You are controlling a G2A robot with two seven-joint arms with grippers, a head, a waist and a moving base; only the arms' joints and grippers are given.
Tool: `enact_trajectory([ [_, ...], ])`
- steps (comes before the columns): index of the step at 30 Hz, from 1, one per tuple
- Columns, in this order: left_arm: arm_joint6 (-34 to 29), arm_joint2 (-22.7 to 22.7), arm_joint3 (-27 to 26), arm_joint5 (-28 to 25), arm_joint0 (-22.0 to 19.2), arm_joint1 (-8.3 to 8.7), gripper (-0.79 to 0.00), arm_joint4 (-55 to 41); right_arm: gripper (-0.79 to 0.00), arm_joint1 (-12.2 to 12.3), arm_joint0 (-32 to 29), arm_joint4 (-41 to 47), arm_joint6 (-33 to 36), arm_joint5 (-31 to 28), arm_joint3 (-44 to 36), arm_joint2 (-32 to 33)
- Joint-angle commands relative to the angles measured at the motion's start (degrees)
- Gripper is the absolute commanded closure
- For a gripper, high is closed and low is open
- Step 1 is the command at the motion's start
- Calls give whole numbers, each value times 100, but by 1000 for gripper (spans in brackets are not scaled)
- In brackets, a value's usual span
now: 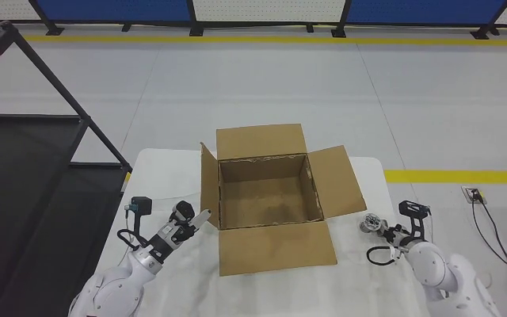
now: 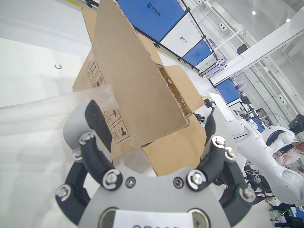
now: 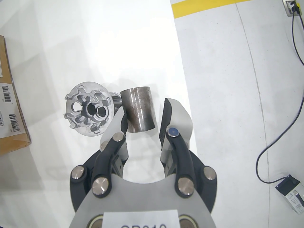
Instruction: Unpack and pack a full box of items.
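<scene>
Box, brown cardboard, sits open in the middle of the white table with all four flaps out. The near flap lies flat toward the robot and the left flap stands almost upright.

Near right: the right gripper is low over the table, well right of the box's right flap, with its arm coming in from the near right corner. Its fingers are apart. A metal tube sits between them, one pad at the tube's edge and the other clear of it with a gap. A toothed metal wheel is just beside the tube on the box side; whether they touch, cannot tell. The box's side with barcode labels is apart from both parts. The toothed wheel stands between this gripper and the box.

Near left: the left gripper is at the box's near left corner, arm angled in from the near left and pointing at the box. Its fingers are wide apart with nothing clamped. The upright flap's corner lines up between them; contact cannot be told. Clear plastic film lies on the table by the box's side wall, past one finger.

Farther out: a black frame left of the table, a yellow floor line to the right, a floor socket with a cable, and blue panels at the back.
</scene>
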Motion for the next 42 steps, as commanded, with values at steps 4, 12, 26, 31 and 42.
enact_trajectory([
  [4,-18,12,7,5,-23,2,-785,-1,-326,8,-143,86,-164,81,-158,134],
  [12,-14,31,-1,23,-58,5,-785,15,-314,2,-564,418,-770,90,-659,432],
  [26,27,24,-16,11,-36,11,-785,4,-323,15,-983,591,-1180,-1420,-1666,271],
  [31,44,-13,-47,-8,10,17,-785,-4,-314,6,-799,433,-1088,-1592,-1703,1],
  [42,150,-109,-110,-62,144,29,-785,-31,-329,-27,-261,197,-880,-2146,-1368,-619],
])
